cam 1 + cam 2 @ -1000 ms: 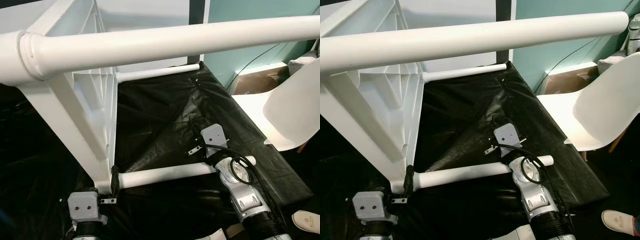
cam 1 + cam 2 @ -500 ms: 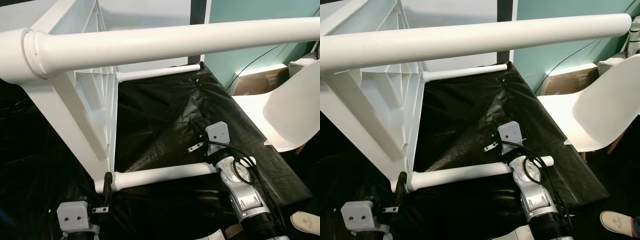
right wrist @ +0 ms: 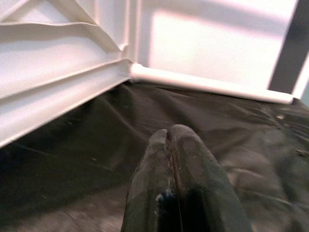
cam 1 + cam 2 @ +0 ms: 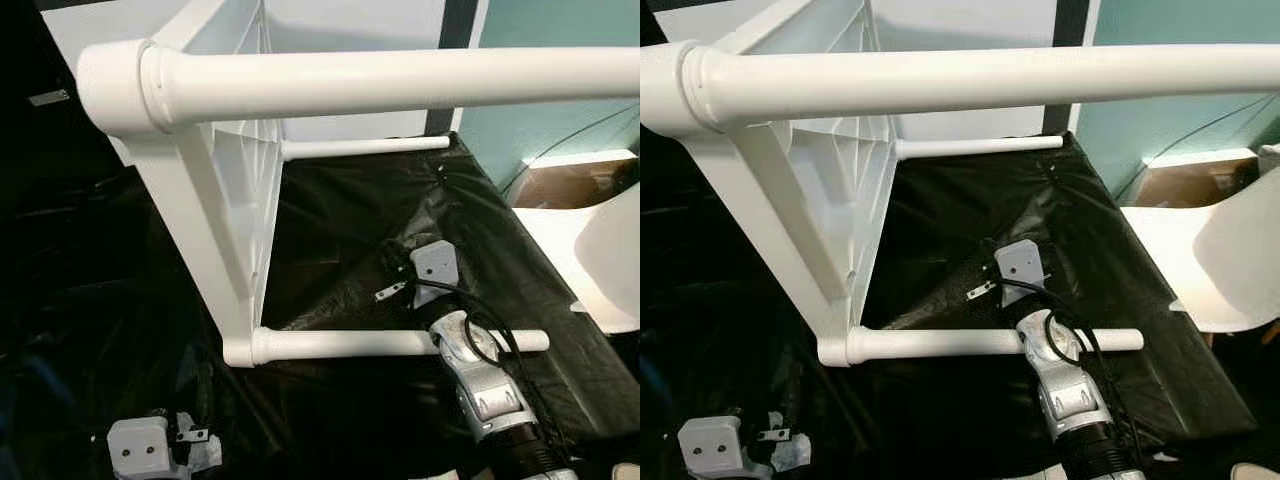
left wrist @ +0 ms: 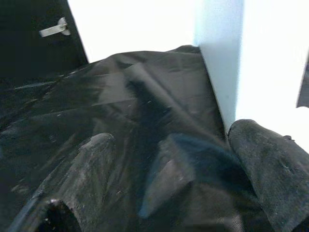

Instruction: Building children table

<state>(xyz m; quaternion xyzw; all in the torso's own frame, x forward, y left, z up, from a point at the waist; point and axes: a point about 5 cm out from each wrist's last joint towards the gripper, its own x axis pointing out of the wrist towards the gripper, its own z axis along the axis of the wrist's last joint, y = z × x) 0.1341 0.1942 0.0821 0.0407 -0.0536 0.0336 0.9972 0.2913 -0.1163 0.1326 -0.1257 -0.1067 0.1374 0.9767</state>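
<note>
The children's table [image 4: 225,190] lies on its side at my twelve o'clock, lower leg [image 4: 340,344] on the black sheet [image 4: 330,230]. My right gripper [image 3: 179,145], closed and empty, reaches past that leg; my left gripper [image 5: 145,159] hangs spread, empty. I judge the leg's socket joint wants checking.

The white children table [image 4: 225,215] lies on its side on the black sheet [image 4: 350,240], with its ribbed underside turned to the right. Three round white legs are in view and stand out sideways: a near leg [image 4: 400,343] low over the sheet, a far leg [image 4: 365,147] behind, and an upper leg [image 4: 400,80] high across the top.
</note>
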